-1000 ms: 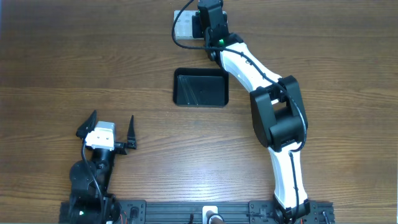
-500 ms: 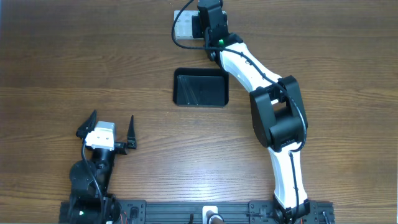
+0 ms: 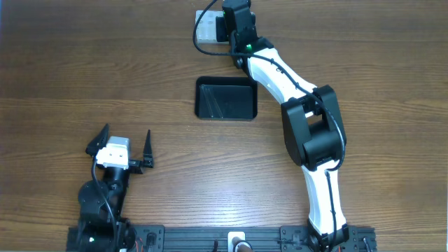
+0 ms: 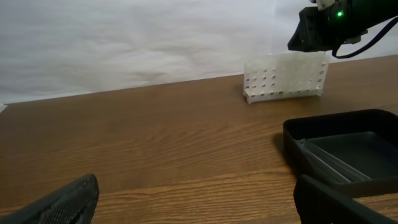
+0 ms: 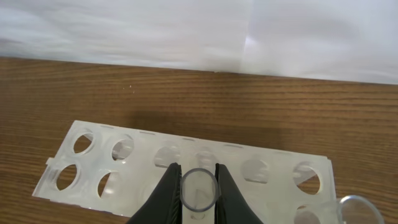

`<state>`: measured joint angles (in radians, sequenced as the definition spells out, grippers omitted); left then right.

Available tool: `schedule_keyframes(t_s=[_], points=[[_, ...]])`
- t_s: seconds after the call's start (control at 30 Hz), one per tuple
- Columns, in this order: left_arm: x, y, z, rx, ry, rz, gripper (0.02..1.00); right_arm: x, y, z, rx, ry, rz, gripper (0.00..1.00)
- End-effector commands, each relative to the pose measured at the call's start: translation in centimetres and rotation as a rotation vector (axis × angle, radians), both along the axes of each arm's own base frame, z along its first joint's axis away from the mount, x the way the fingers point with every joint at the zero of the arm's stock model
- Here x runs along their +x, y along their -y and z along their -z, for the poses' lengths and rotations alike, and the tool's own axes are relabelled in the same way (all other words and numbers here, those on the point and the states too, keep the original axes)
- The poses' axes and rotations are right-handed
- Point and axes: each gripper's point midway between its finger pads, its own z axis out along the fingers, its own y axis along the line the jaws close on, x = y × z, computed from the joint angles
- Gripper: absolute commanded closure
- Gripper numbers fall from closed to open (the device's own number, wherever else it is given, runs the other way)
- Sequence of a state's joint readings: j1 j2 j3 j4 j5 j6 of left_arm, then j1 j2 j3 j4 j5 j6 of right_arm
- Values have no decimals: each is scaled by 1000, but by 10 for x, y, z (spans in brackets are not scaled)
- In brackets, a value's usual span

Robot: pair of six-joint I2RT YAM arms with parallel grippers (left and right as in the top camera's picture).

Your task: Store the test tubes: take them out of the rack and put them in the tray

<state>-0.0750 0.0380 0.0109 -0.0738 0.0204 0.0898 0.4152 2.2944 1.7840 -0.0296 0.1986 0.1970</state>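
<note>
The white test-tube rack [image 3: 205,28] stands at the table's far edge, and several of its holes [image 5: 122,149] are empty. My right gripper [image 5: 199,182] is above the rack, shut on a clear test tube [image 5: 199,193] that stands upright between its fingers. A second tube's rim [image 5: 356,209] shows at the rack's end. The black tray [image 3: 225,99] lies nearer the middle with clear tubes [image 4: 329,163] lying in it. My left gripper [image 3: 127,134] rests open at the near left, far from rack [image 4: 286,78] and tray [image 4: 348,146], with nothing in it.
The wooden table has wide bare areas left of the tray and between the two arms. A white wall or sheet [image 5: 186,31] rises just behind the rack. The right arm [image 3: 308,119] stretches diagonally past the tray's right side.
</note>
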Motion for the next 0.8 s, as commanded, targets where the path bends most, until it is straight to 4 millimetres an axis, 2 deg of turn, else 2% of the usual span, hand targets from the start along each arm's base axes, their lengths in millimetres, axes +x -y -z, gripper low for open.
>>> schedule_keyframes(t_s=[0.03, 0.27, 0.37, 0.43, 0.5, 0.57, 0.63, 0.8], points=[[0, 1, 1, 6, 2, 11, 18, 1, -6, -67, 15, 114, -15, 932], [0, 1, 1, 6, 2, 11, 18, -24, 3, -178, 31, 276, -19, 932], [0, 1, 1, 6, 2, 11, 18, -39, 7, -214, 44, 320, -24, 932], [0, 1, 1, 5, 2, 11, 18, -51, 9, -228, 45, 316, -29, 930], [0, 1, 1, 6, 2, 11, 20, -63, 11, -226, 40, 267, -31, 932], [0, 1, 1, 6, 2, 11, 18, -73, 13, -211, 45, 182, -23, 934], [0, 1, 1, 5, 2, 11, 18, -83, 14, -188, 39, 77, -29, 934], [0, 1, 1, 6, 2, 11, 18, -117, 15, -115, -4, -228, -61, 934]])
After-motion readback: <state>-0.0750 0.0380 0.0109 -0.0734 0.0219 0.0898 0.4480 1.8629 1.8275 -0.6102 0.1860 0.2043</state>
